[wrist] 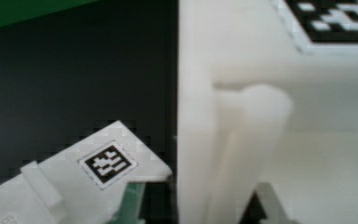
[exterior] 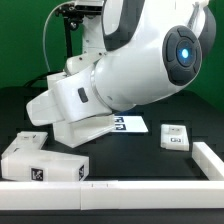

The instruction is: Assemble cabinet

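Exterior view: the white arm (exterior: 130, 70) fills the middle of the picture and leans down toward the black counter (exterior: 195, 112). The hand shows at its lower-left end, but the fingers cannot be made out from this side. Beneath the arm, pale angled surfaces reach the counter. Where the arm ends and a cabinet part begins cannot be told.

The long cabinet block (exterior: 40, 162), white with black-and-white tags on its front and right end, lies on the counter at the exterior view's left, near the front. A small white block (exterior: 176, 138) bearing a tag lies well apart from it, at the exterior view's right. The marker board (exterior: 128, 124) lies flat between them, further back, partly covered by the arm. A white rail (exterior: 150, 190) runs along the front edge of the counter and continues along the exterior view's right side.

Wrist view: a large white cabinet face (wrist: 318, 110) stands very close to the camera, with a tag (wrist: 336, 22) partly cut by the picture edge. A pale rounded upright form (wrist: 247, 140) lies against that face. Blur prevents saying whether it is a finger or part of the cabinet. Beside the face, on the black counter, a tilted white panel (wrist: 87, 170) carries one tag.

Hand state: clamped on something. Neither view shows the jaws clearly.
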Tool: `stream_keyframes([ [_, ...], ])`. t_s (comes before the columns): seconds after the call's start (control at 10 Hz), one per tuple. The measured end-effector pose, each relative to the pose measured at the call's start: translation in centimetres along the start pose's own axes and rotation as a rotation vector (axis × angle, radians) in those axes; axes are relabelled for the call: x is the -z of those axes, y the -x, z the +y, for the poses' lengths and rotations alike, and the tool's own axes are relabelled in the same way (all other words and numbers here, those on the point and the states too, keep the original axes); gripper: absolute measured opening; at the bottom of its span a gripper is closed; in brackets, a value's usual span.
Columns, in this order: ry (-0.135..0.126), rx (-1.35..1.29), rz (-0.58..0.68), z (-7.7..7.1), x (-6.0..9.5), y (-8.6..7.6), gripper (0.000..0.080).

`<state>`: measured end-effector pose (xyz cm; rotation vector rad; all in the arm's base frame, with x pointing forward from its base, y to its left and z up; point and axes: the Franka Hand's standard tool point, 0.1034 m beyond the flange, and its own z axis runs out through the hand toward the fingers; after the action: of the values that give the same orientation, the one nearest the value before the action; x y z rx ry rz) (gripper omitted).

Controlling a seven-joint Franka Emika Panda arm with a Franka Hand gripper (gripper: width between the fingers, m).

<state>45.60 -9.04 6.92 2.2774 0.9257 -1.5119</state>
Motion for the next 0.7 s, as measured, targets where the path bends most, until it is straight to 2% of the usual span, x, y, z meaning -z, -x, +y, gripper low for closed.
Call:
stream_keyframes([
  [0.1, -0.011, -0.025, 0.001, -0.6, 0.4, -0.1, 0.0103],
  [0.2, -0.004, -0.045, 0.035, -2.4, 2.9, -0.1, 0.0103],
  [0.3, -0.006, -0.044, 0.097, -3.2, 4.1, 0.2, 0.0103],
  [0.4, -0.028, -0.055, 0.127, -3.0, 4.5, 0.9, 0.0103],
  [0.5, -0.032, -0.031, 0.192, -1.7, 6.3, 1.7, 0.0103],
  [0.6, -0.01, -0.05, 0.284, -0.8, 7.4, 1.4, 0.0103],
  [0.7, 0.001, -0.055, 0.36, -0.6, 7.4, 1.3, 0.0103],
])
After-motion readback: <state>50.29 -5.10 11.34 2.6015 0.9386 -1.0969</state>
